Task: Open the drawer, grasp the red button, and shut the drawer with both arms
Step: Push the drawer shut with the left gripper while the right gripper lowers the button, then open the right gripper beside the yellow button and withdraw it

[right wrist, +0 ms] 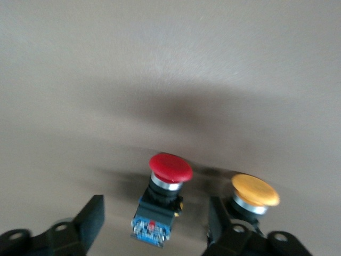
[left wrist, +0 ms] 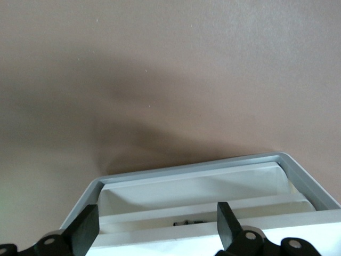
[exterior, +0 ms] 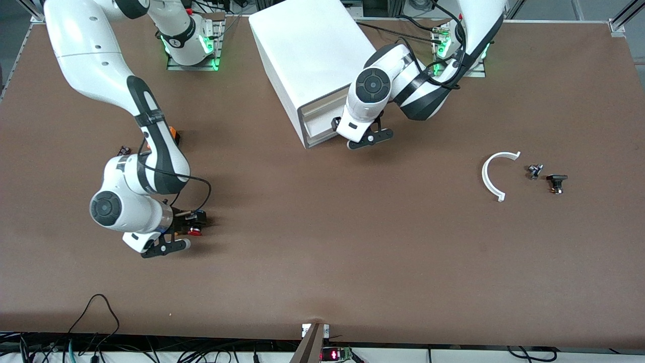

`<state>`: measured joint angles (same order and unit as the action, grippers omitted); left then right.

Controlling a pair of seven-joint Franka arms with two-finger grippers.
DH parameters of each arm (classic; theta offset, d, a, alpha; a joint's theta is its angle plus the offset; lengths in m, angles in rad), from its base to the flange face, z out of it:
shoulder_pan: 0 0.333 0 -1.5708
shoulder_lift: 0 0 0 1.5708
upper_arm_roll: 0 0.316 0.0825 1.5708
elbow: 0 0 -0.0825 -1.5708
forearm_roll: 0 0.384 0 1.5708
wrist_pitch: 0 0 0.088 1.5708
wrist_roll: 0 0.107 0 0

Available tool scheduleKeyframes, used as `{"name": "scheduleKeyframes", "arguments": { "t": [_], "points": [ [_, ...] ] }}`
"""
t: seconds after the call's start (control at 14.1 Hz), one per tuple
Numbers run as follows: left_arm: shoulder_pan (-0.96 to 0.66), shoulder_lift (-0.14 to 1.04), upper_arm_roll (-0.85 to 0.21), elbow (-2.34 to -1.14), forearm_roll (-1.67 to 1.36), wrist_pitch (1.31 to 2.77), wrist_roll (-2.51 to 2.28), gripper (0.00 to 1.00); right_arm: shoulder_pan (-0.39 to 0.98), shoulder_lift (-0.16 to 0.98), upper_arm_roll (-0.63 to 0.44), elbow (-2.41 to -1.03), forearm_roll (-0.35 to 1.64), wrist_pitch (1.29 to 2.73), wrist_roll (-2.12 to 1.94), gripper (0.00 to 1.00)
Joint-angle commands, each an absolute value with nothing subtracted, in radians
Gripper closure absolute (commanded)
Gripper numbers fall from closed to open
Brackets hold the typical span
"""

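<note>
I am holding the right gripper [right wrist: 154,226] low over the table at the lower left of the front view, fingers spread wide and gripping nothing, with the red-capped button [right wrist: 161,205] lying between them, cap pointing away from the wrist. The yellow-capped button [right wrist: 253,196], just beside one finger, is showing clearly only in the right wrist view. The left gripper [left wrist: 157,226] is hovering open and empty at the drawer [left wrist: 213,184], which is shut.

Right arm [exterior: 151,136] enters from frame upper left, elbow bent; right gripper [right wrist: 154,224] at lower left, fingers apart. Left arm [exterior: 418,85] enters from upper right; left gripper [left wrist: 157,226] near centre, fingers apart.
</note>
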<state>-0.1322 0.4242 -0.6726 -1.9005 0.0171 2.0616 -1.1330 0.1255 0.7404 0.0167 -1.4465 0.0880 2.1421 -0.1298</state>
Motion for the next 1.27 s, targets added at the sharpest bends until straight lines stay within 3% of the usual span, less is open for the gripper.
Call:
{"name": "scheduleKeyframes", "arguments": {
  "t": [0.0, 0.21, 0.57, 0.92, 1.2],
  "points": [
    [-0.127, 0.405, -0.689, -1.925, -0.015, 2.054, -1.135, 0.02, 0.101, 0.609, -0.001, -1.473, 0.083, 2.060, -0.138, 0.00],
    [-0.127, 0.411, -0.689, -1.925, -0.017, 2.057, -1.135, 0.02, 0.101, 0.504, -0.040, -1.491, 0.074, 1.950, -0.133, 0.00],
    [-0.120, 0.410, -0.704, -1.925, -0.066, 2.056, -1.137, 0.02, 0.101, 0.191, -0.063, -1.695, 0.031, 1.878, -0.088, 0.00],
    [-0.115, 0.403, -0.703, -1.924, -0.075, 2.046, -1.125, 0.02, 0.101, 0.014, -0.072, -1.675, -0.018, 1.691, -0.038, 0.00],
    [-0.062, 0.374, -0.703, -1.873, -0.061, 2.002, -1.098, 0.01, 0.103, -0.017, -0.067, -1.573, -0.017, 1.620, -0.023, 0.00]
  ]
}}
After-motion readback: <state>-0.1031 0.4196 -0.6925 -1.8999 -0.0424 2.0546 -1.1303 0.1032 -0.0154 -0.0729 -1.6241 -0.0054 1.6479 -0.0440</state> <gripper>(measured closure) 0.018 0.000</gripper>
